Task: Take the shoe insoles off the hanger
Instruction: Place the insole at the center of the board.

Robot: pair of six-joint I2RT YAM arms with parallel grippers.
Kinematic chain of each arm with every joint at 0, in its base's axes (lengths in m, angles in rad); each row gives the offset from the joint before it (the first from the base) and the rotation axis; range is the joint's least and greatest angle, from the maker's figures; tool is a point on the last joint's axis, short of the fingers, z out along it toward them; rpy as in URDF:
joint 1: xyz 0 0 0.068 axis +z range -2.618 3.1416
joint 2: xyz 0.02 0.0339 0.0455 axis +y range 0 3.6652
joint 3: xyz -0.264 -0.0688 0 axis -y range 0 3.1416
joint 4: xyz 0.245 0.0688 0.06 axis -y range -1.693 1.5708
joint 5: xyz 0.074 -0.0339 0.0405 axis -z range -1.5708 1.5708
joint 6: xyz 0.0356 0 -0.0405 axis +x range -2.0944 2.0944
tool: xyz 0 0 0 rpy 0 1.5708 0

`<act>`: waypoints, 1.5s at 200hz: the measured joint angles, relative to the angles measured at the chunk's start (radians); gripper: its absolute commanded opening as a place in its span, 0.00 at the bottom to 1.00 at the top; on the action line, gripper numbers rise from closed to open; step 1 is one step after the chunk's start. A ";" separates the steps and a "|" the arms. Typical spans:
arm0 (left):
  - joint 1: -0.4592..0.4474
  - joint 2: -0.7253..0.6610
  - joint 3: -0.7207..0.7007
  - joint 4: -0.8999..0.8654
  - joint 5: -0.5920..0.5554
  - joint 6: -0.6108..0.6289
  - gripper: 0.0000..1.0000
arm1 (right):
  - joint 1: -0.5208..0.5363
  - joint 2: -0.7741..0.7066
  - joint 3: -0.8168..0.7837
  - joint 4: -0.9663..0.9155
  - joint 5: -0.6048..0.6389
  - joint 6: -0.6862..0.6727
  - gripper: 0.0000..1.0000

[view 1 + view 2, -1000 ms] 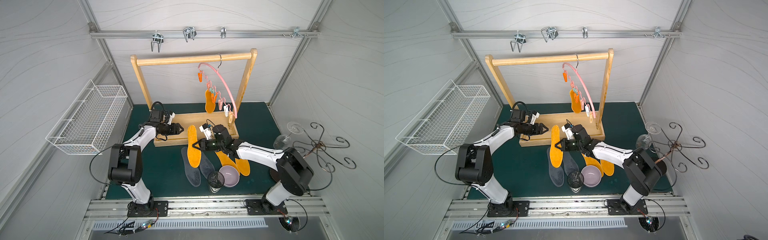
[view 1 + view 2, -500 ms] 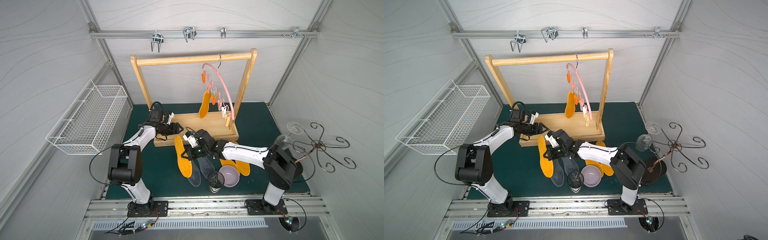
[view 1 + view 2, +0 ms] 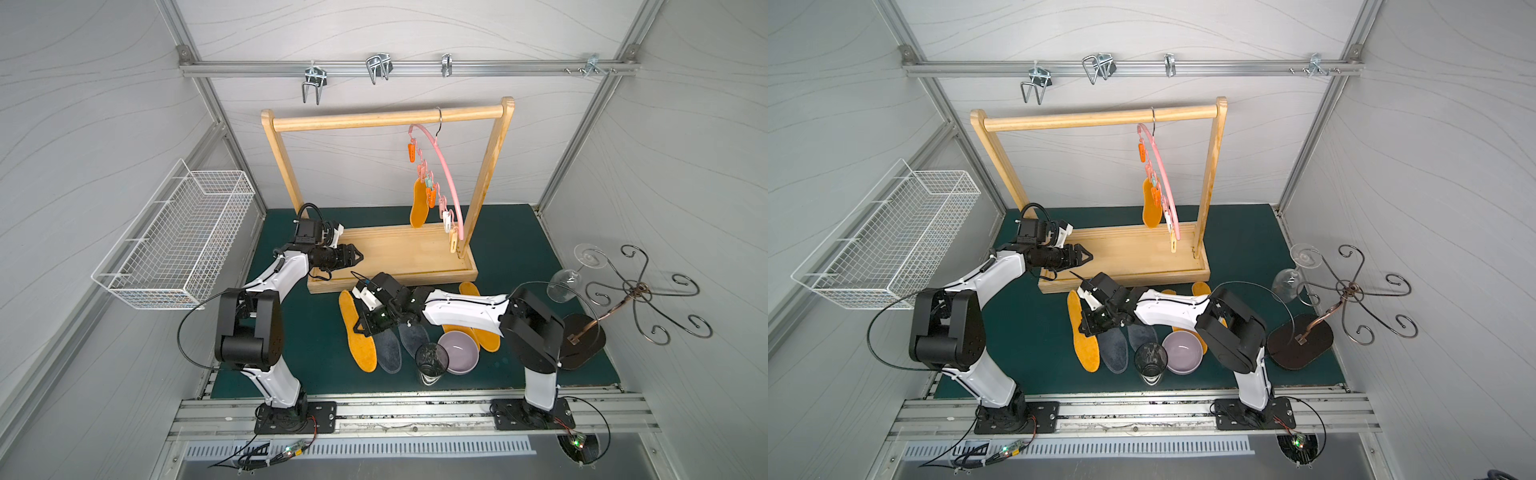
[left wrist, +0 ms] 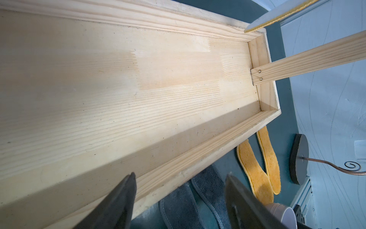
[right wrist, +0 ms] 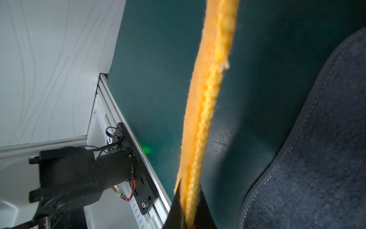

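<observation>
The right arm [image 3: 461, 309] reaches low and sideways over the tabletop [image 3: 307, 340], right fingers [image 5: 207, 218] pinching the edge of a mustard insole [image 3: 360, 353] whose long axis runs from the wooden rack [image 3: 390, 118] toward the robot's bases. The left arm [image 3: 286, 270] stretches level over the rack's base, left fingers [image 4: 118, 204] spread apart. Another mustard insole [image 3: 419, 203] hangs lengthwise down from the hanger [image 3: 448, 178]. Two grey insoles [image 3: 388, 353] lie beside a lilac bowl [image 3: 459, 351].

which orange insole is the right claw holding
The orange insole beside the grey pair, edge pinched in the right claw. Two others lie by the bowl; the fourth hangs on the hanger.
</observation>
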 measured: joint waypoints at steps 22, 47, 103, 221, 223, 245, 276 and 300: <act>0.002 0.000 0.000 0.000 0.002 -0.005 0.75 | 0.007 0.010 0.021 -0.019 0.024 0.012 0.06; 0.003 0.000 0.000 0.000 0.005 -0.010 0.75 | 0.014 0.044 0.052 -0.038 0.045 0.039 0.06; 0.014 0.000 0.000 0.001 0.005 -0.022 0.75 | 0.035 0.146 0.092 -0.074 0.056 0.106 0.15; 0.027 0.000 0.000 0.008 0.010 -0.033 0.75 | 0.041 0.163 0.093 -0.117 0.097 0.131 0.39; 0.027 0.000 0.000 0.008 0.010 -0.033 0.75 | 0.042 0.162 0.093 -0.117 0.099 0.131 0.39; 0.029 0.000 0.000 0.009 0.013 -0.033 0.75 | 0.052 0.155 0.093 -0.133 0.134 0.124 0.43; 0.030 0.000 0.000 0.010 0.016 -0.034 0.75 | 0.066 0.136 0.094 -0.167 0.194 0.111 0.45; 0.030 0.000 -0.003 0.012 0.019 -0.037 0.75 | 0.068 0.114 0.094 -0.171 0.226 0.099 0.47</act>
